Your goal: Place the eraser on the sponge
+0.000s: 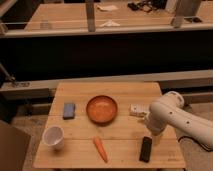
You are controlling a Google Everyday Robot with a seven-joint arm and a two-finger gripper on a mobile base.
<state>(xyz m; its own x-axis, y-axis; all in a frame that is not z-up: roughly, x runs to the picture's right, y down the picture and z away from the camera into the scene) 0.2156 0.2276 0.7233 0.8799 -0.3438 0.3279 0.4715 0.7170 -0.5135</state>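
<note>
- Camera view, layout: we take the orange bowl (102, 109) as the centre of the dial on the wooden table (120, 90).
  - The sponge (69, 110) lies flat at 9 o'clock, just beside the bowl.
  - The eraser (145, 149) lies at about 4 o'clock near the table's front edge, well apart from the sponge.
  - A carrot (100, 148) is at 6 o'clock, a white cup (53, 137) at 8 o'clock, and a white patterned box (136, 109) at 3 o'clock.
- Camera view, end effector: the white arm bends down from the right. Its gripper (153, 134) hangs just above the eraser, at the eraser's 12 to 1 o'clock. The jaws stand wide apart and grip nothing, and the eraser rests on the wood by itself.
- Step in hand, as we judge it: the eraser is not on the sponge, and the gripper is poised over it for the pick-up.
- Next move, in our view:
  - Come down a little toward 6 o'clock and straddle the eraser's narrow width with the jaws.
  - Close firmly and lift.
  - Carry the eraser toward 9 to 10 o'clock, high enough to clear the carrot and the bowl's rim.
  - Set it flat on the small sponge.
</note>
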